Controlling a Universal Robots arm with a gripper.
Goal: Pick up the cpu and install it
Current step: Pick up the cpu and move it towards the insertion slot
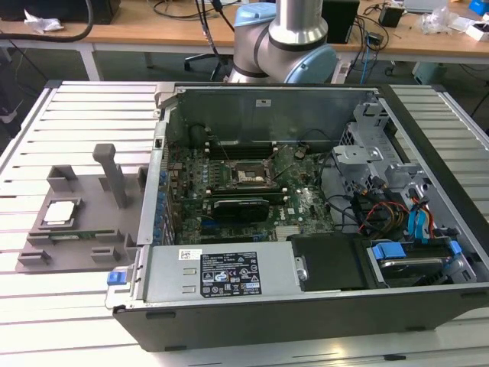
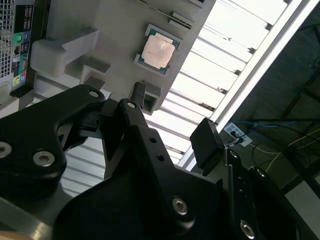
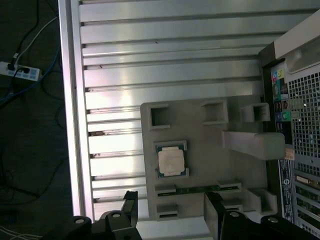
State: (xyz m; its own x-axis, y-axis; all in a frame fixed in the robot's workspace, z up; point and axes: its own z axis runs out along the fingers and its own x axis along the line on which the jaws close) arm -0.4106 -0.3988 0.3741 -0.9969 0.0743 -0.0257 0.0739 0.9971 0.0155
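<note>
On the grey moulded holder tray (image 1: 95,193) beside the open black computer case (image 1: 306,310), the small square cpu (image 1: 59,213) with silvery metal top is seated in a shallow recess, probably to be kept square for grasping. The black two-fingered gripper (image 3: 171,198) is held apart from it, jaws spread and empty.

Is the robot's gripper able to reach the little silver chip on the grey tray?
Probably yes. The cpu lies uncovered on the grey tray with nothing over it, and the open gripper hangs above that tray. The tray's post stands off to one side.
</note>
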